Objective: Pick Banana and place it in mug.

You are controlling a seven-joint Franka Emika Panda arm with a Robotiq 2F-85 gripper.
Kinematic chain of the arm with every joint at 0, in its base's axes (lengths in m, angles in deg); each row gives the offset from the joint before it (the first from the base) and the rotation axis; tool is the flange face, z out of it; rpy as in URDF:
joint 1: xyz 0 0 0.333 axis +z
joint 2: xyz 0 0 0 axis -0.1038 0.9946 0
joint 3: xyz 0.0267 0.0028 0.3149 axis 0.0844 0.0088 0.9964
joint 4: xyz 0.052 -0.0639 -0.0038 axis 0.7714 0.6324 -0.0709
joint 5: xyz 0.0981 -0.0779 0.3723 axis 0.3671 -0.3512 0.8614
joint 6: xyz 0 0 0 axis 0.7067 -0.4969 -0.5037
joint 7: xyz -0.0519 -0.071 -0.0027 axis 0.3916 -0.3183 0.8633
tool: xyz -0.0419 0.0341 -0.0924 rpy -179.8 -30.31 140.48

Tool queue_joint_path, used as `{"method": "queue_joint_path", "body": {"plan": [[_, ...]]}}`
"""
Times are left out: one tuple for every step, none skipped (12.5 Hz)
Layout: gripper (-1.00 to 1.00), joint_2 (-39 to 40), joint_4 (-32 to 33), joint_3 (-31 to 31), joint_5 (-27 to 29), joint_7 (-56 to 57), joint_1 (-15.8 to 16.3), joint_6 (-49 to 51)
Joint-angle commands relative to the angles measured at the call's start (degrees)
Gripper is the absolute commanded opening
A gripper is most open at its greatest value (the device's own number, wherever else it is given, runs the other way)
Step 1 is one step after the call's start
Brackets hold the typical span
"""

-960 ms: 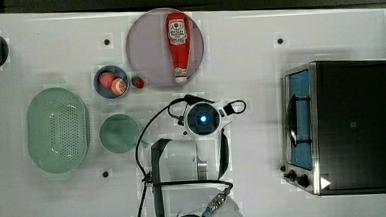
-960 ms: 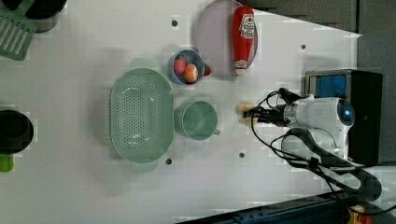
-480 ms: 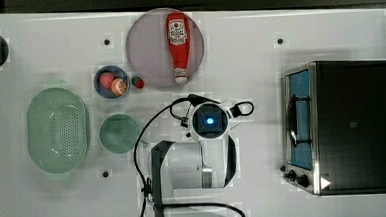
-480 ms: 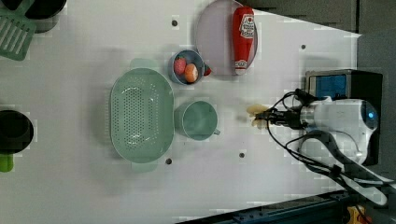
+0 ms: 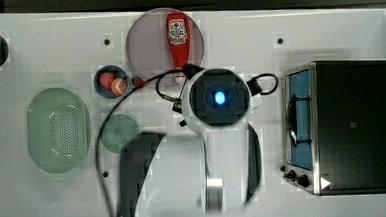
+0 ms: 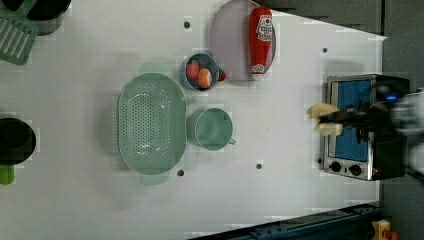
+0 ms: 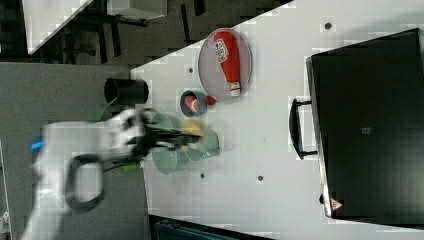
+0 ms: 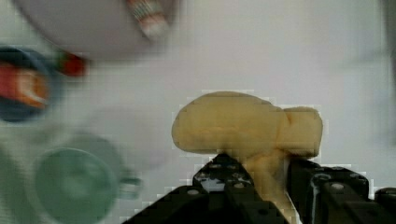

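Observation:
The pale-yellow banana (image 8: 243, 128) is clamped between my gripper's (image 8: 264, 170) black fingers, held well above the white table. In the left view the banana (image 6: 321, 109) and gripper (image 6: 327, 119) hang in front of the oven, far to the right of the teal-green mug (image 6: 212, 129). In the right view the banana (image 7: 192, 131) overlaps the mug (image 7: 212, 143). The mug (image 5: 118, 133) stands upright with nothing in it, left of the arm's wrist (image 5: 220, 97) in the top view, and it also shows in the wrist view as the mug (image 8: 74, 184).
A ketchup bottle (image 5: 178, 36) lies on a grey plate (image 5: 145, 41). A blue bowl (image 5: 110, 82) holds red and orange fruits. The pale-green basket (image 5: 58, 129) sits beside the mug. A toaster oven (image 5: 347, 125) stands at the top view's right. A black cup (image 6: 15, 142) is at the left view's left edge.
The arm has risen, carrying the banana; in the left view the banana went from near the mug to in front of the oven.

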Motion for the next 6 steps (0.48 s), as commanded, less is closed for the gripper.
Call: {"method": "queue_joint_path", "body": {"plan": [[-0.37,-3.8,0.3,9.4,3.9,-12.7,3.1,6.8],[-0.37,-3.5,0.4,11.4,5.7,-16.1,3.4,6.7],[-0.37,-2.9,0.4,13.9,6.3,-20.9,3.6,6.3],[-0.37,-2.2,0.4,15.9,6.3,-25.5,3.6,5.8],[-0.37,0.2,0.4,19.9,6.2,-34.0,3.7,4.2],[-0.37,1.7,0.5,21.4,6.1,-37.0,3.7,2.5]]}}
